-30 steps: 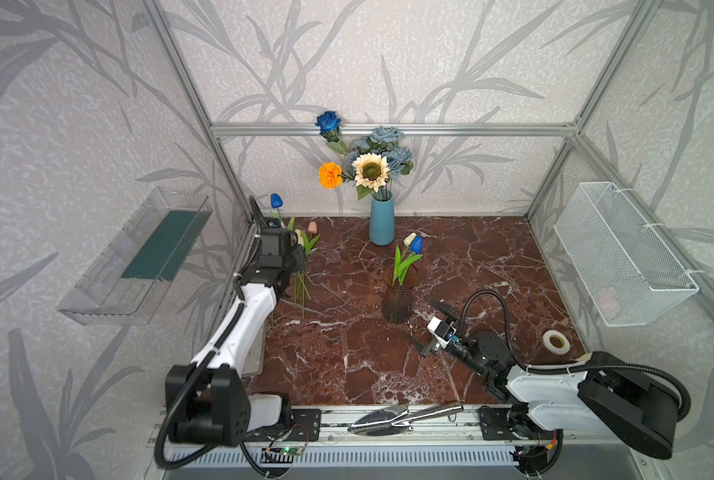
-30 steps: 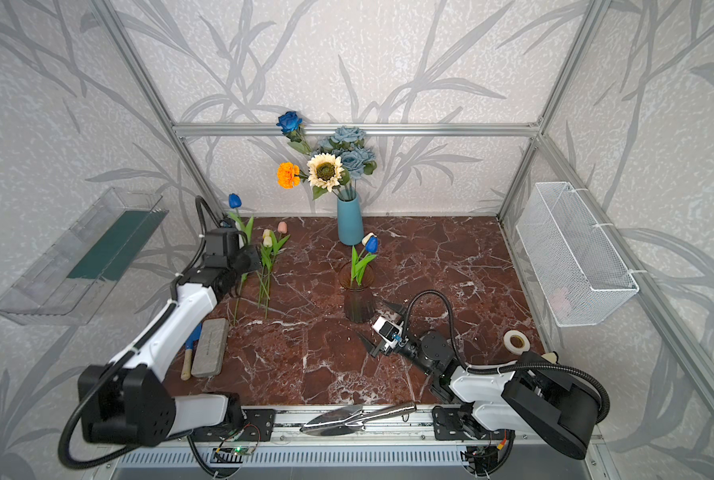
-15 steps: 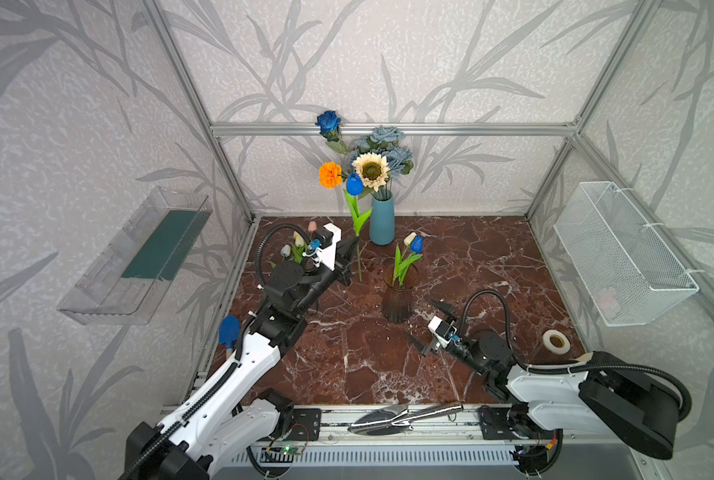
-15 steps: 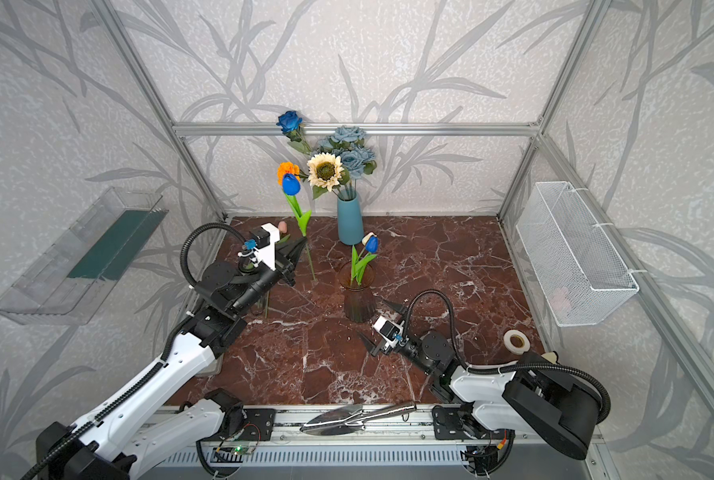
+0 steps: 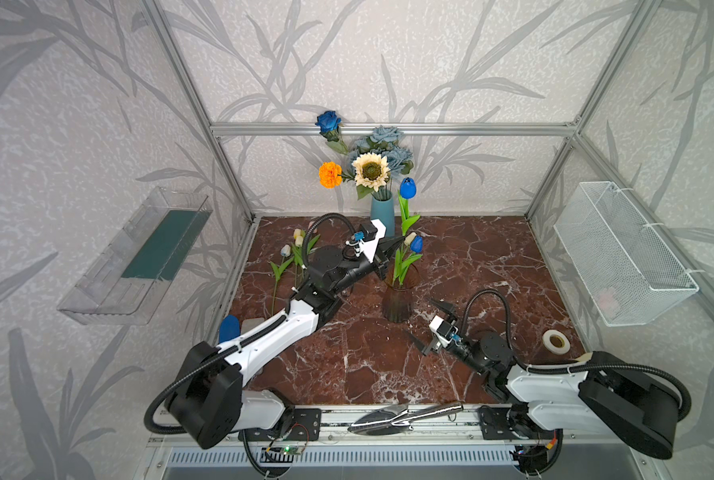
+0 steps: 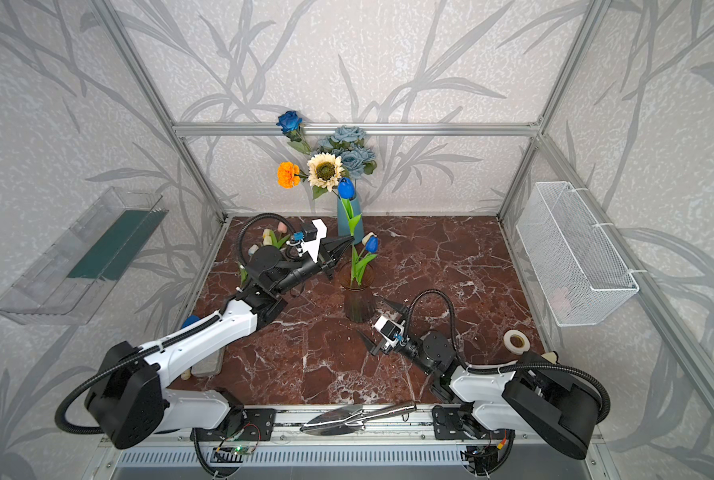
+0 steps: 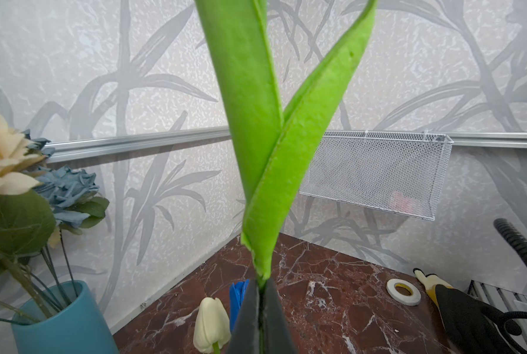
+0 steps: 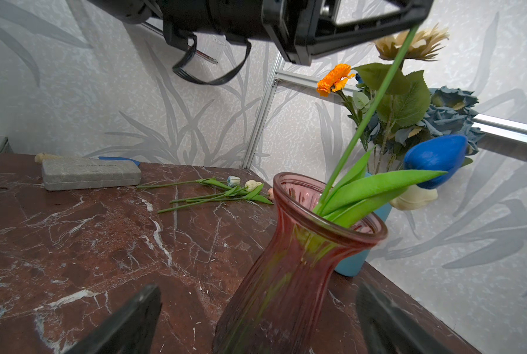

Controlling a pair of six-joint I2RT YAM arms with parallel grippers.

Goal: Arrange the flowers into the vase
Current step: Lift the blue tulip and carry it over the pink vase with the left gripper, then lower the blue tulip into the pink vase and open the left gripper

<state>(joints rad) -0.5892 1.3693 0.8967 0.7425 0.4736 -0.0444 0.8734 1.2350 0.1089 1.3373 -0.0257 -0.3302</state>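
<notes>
My left gripper (image 5: 398, 242) (image 6: 349, 242) (image 7: 260, 295) is shut on the green stem of a blue tulip (image 5: 408, 189) (image 6: 346, 188), held upright over the reddish glass vase (image 5: 397, 301) (image 6: 358, 301) (image 8: 289, 275). In the right wrist view the stem's lower end (image 8: 342, 159) reaches into the vase mouth. A blue tulip (image 5: 416, 244) and a white tulip (image 5: 409, 238) stand in that vase. Several loose tulips (image 5: 297, 245) (image 8: 234, 190) lie on the table at the left. My right gripper (image 5: 428, 324) (image 6: 378, 322) (image 8: 257, 325) is open, in front of the vase and to its right, without touching it.
A teal vase (image 5: 382, 210) at the back holds a sunflower (image 5: 371, 170), marigold and roses. A tape roll (image 5: 556, 341) lies at the right, a wire basket (image 5: 621, 253) hangs on the right wall, a trowel (image 5: 401, 415) rests on the front rail, a grey case (image 8: 90, 173) lies far left.
My left arm has swung from the loose tulips at the left over to the glass vase, carrying the blue tulip upright. The right arm has not moved.
</notes>
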